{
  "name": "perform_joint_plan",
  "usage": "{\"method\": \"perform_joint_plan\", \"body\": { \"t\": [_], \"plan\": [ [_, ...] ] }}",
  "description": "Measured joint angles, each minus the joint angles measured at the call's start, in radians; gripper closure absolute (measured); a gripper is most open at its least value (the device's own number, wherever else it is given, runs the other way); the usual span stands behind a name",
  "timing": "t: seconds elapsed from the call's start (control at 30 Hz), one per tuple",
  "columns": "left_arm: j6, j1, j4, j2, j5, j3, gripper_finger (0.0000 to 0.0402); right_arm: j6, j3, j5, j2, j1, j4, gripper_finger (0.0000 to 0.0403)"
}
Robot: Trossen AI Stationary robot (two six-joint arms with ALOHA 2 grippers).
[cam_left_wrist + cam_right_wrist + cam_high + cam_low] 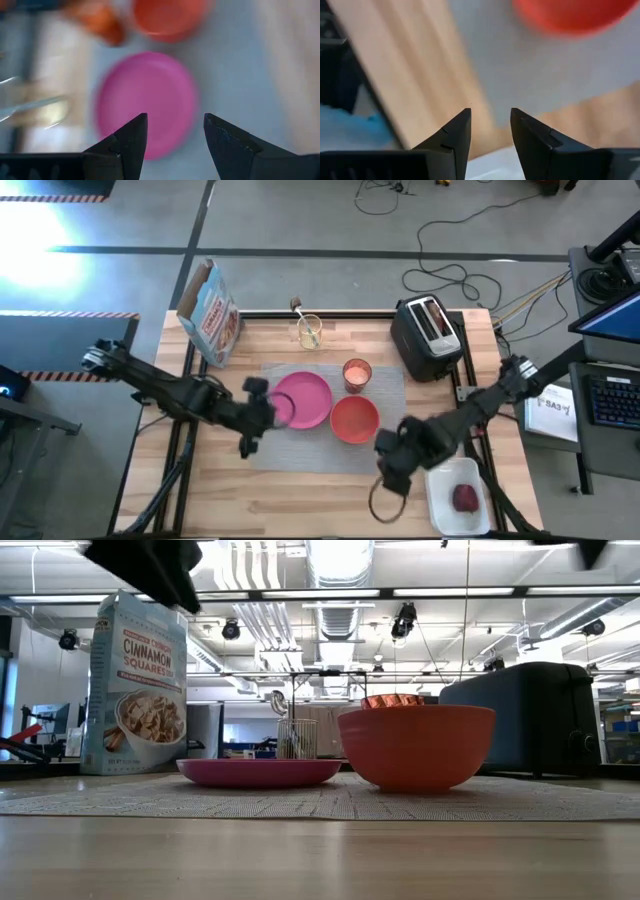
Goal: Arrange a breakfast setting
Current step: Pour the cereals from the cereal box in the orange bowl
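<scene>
The grey placemat (325,415) lies across the middle of the wooden desk (300,500), and a broad strip of bare wood runs along the near edge in front of it, the most open room for moving. On the placemat the pink plate (305,398) sits left of centre, the red-orange bowl (354,420) just beside it on the right, and the small orange cup (357,373) stands behind the bowl toward the far side. The left end effector (172,137) hovers over the plate's left rim, its fingers spread apart with nothing between them. The right end effector (490,132) hangs over the near right part of the desk, just right of the bowl at the placemat's corner, its fingers likewise parted and empty. Right of it, at the near right corner, a white tray (445,498) holds the dark-red fruit (465,497). The black toaster (428,338) stands at the far right edge and fences that side in. A cereal box (210,312) stands at the far left corner, and a clear glass (310,332) holding a spoon (299,310) stands at the far edge between the two. From desk height, the bowl hides most of the cup and part of the toaster.
</scene>
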Motion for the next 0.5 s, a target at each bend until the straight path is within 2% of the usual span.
{"method": "perform_joint_plan", "body": {
  "t": [0.07, 0.13, 0.3, 0.5],
  "plan": [
    [-0.059, 0.01, 0.067, -0.049, -0.112, -0.077, 0.0223, -0.095, 0.0, 0.056, -0.03, -0.046, -0.013, 0.0275],
    [-0.068, 0.026, 0.139, -0.088, -0.161, -0.138, 0.0223, -0.175, 0.0, 0.113, -0.063, -0.094, -0.02, 0.0275],
    [-0.128, 0.083, 0.256, -0.153, -0.202, -0.219, 0.0223, -0.368, -0.008, 0.215, -0.155, -0.224, -0.016, 0.0275],
    [-0.206, 0.098, 0.4, -0.177, -0.243, -0.298, 0.0223, -0.51, -0.074, 0.218, -0.244, -0.357, 0.021, 0.0275]
  ]
}}
